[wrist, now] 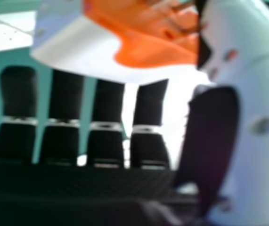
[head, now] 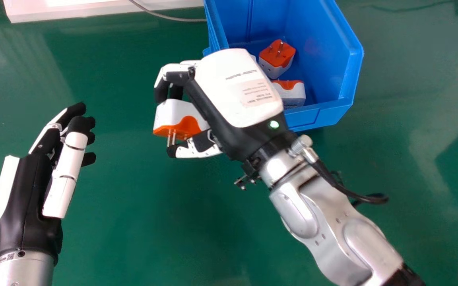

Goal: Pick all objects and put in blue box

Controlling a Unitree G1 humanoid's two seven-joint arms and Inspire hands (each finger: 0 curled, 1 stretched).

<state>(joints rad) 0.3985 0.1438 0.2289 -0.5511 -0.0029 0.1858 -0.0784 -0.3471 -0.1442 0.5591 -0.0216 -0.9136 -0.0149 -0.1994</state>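
Head view: from my head, it is facing forward and down, farther from my right hand (head: 237, 87) | right hand view: from this hand's palm side, facing along its fingers, very near | shared: the orange-white adapter (head: 173, 111) between its fingers and thumb

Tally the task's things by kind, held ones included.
Open blue plastic box: 1
Blocky white-and-orange plastic plug adapters: 3 visible, with 1 held in the right robot hand and 2 in the box
Total: 4 visible; the hand hides part of the box, so more adapters could be behind it.
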